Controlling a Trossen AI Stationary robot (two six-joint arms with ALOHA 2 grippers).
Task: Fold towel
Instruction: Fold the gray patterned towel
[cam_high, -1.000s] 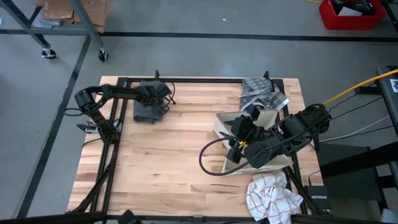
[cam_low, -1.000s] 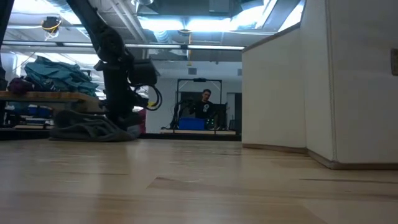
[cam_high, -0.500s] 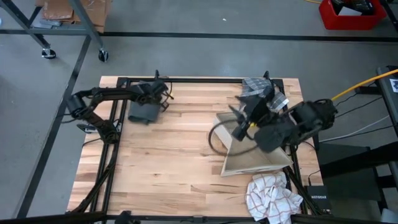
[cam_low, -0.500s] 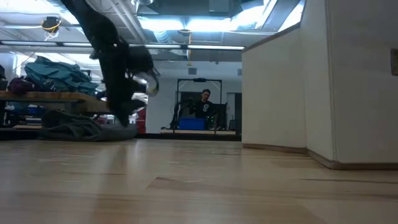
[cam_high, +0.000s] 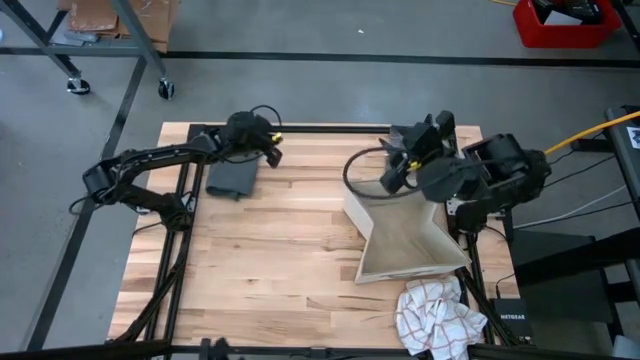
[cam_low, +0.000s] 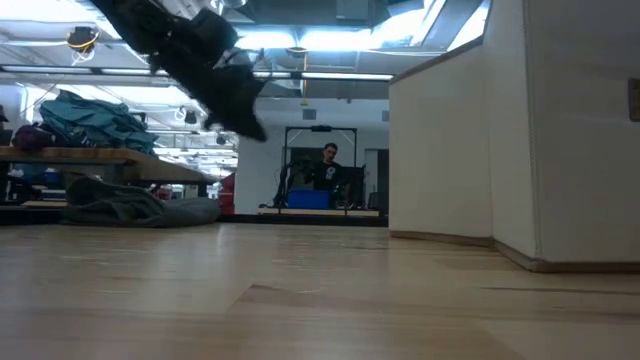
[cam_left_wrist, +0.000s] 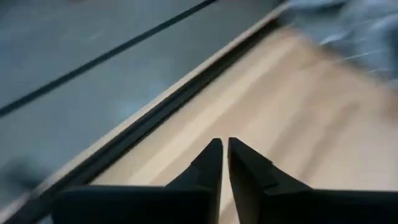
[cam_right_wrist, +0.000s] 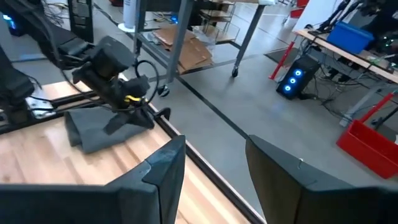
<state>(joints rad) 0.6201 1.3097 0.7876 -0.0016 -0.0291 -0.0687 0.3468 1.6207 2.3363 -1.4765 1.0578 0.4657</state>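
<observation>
A folded grey towel (cam_high: 232, 177) lies flat at the table's far left, also seen in the low view (cam_low: 140, 210) and the right wrist view (cam_right_wrist: 99, 134). My left gripper (cam_high: 270, 152) hangs in the air just right of it and clear above it (cam_low: 250, 125). Its fingers (cam_left_wrist: 222, 144) stand shut to a thin slit with nothing between them. My right gripper (cam_high: 393, 172) is raised at the far right, above the box's far end. It is open (cam_right_wrist: 214, 162) and holds nothing.
A pale open box (cam_high: 405, 240) stands at the right. A checked white-and-red cloth (cam_high: 440, 315) lies bunched at the near right corner. A striped cloth (cam_high: 405, 135) at the far right shows partly behind my right arm. Bare wood spans the middle and near left.
My left gripper has lifted off the grey towel and tipped up from pointing down to a slant; the towel stays flat on the table. My right gripper has swung from over the box toward the far edge and risen a little, still open.
</observation>
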